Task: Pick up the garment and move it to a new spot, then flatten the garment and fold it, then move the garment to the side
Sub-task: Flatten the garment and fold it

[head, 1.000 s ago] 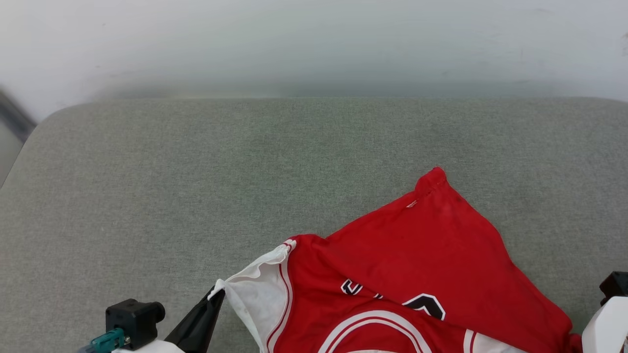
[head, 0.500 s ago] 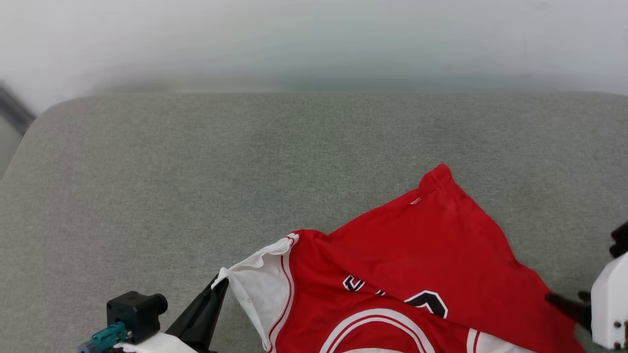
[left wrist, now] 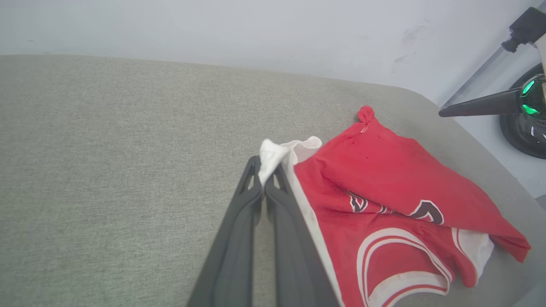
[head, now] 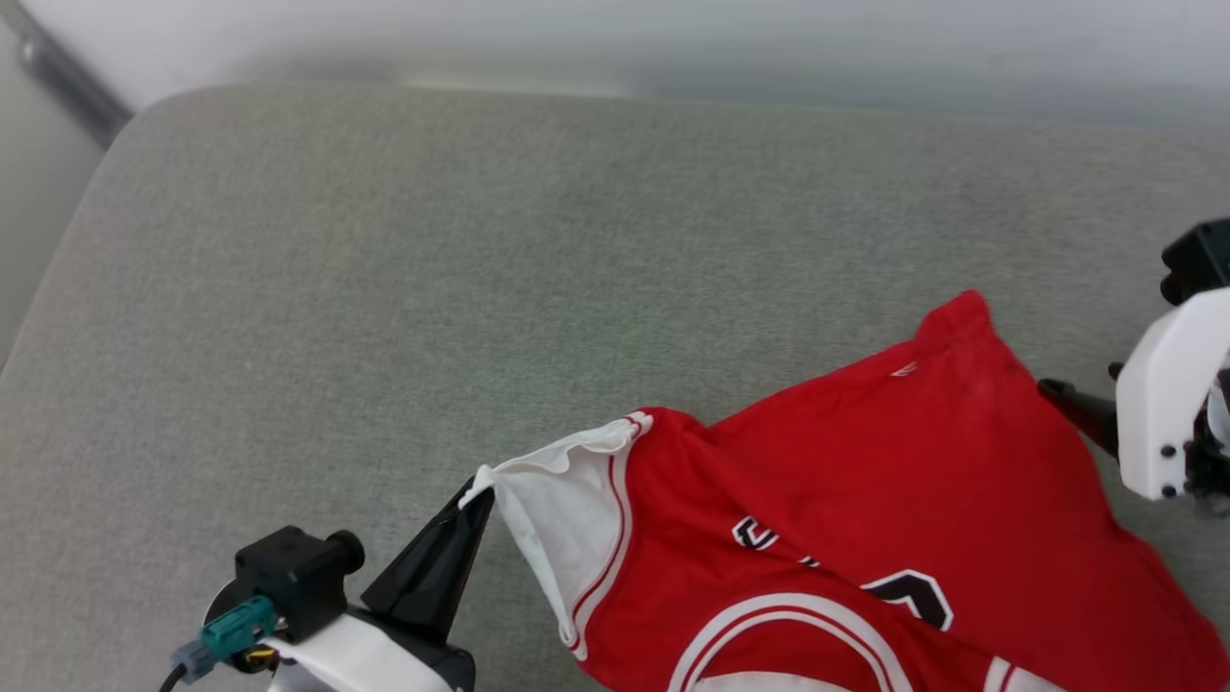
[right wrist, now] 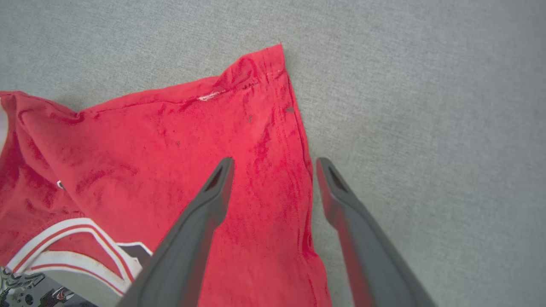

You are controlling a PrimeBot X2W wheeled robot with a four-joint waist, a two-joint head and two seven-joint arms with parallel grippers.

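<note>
The garment (head: 865,481), a red T-shirt with white sleeves and black-white lettering, lies crumpled on the grey cushion (head: 480,240) at the lower right. My left gripper (head: 478,500) is shut on the tip of a white sleeve (head: 557,500) and holds it well above the cushion. In the left wrist view the left gripper (left wrist: 266,170) pinches that sleeve (left wrist: 273,153) beside the garment (left wrist: 384,170). My right gripper (right wrist: 273,164) is open, with one finger over the garment (right wrist: 149,149) and the other past its right edge. The right gripper (head: 1071,384) stands by the shirt's far right edge.
The grey cushion (left wrist: 106,149) stretches bare to the left and far side. Its far edge meets a pale wall (head: 673,38). A rounded left corner (head: 125,125) drops off to the floor. My right gripper shows green lights (left wrist: 527,111) in the left wrist view.
The right gripper has opened, let go of the garment and moved along its right edge toward the far corner. The head camera has shifted. The left gripper still holds the sleeve.
</note>
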